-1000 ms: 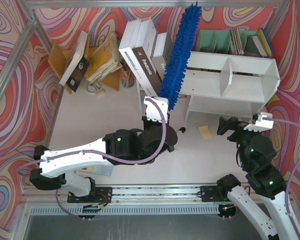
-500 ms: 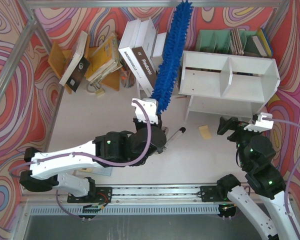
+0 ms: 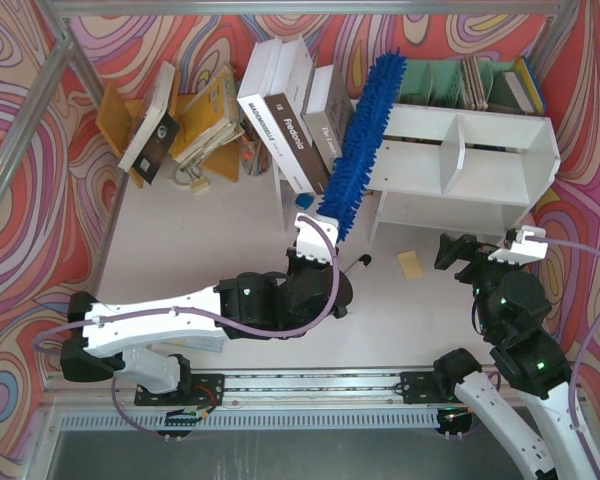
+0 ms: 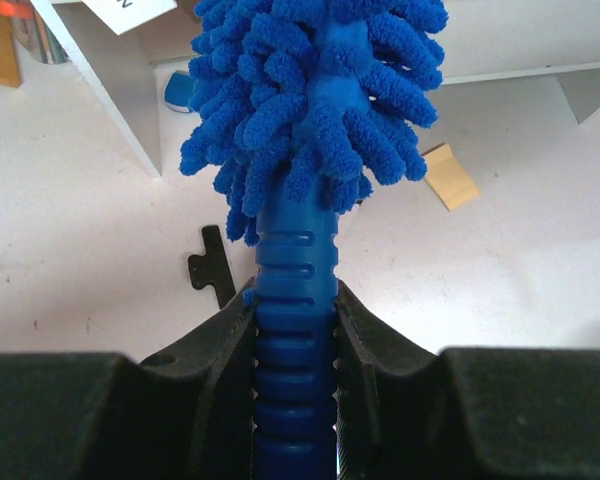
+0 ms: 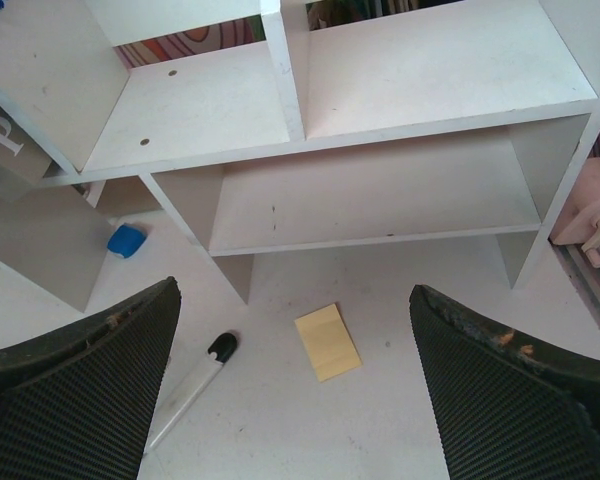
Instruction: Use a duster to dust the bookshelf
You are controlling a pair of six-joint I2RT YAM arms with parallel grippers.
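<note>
The duster is a long blue fluffy head on a ribbed blue handle. It slants up from my left gripper across the left end of the white bookshelf. In the left wrist view, the left gripper is shut on the handle just below the fluff. My right gripper is held up in front of the bookshelf. Its jaws stand wide open with nothing between them, facing the two cubbies and the lower shelf.
A yellow sticky note and a black-capped marker lie on the table in front of the shelf. Leaning books and a thin white board stand left of it. A green book rack stands behind it. A black bracket lies below the duster.
The left arm swung the duster left, then back right. Its tip has come down to beside the green book rack. The right arm has not moved.
</note>
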